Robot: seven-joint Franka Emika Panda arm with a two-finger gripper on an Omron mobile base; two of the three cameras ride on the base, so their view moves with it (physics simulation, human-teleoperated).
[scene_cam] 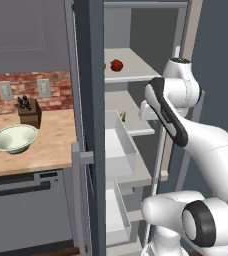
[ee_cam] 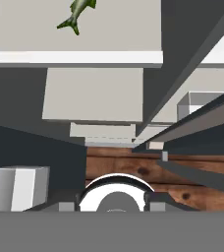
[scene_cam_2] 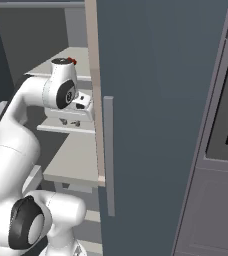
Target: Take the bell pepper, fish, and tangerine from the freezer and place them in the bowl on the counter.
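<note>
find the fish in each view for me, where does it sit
left base view: the fish is a small green speck near the front of the freezer's middle shelf, just left of the arm.
right base view: cannot place it; the white arm covers that shelf.
hand view: top edge, left of centre, lying on the shelf.
shared landmark: that shelf's white front edge.
</note>
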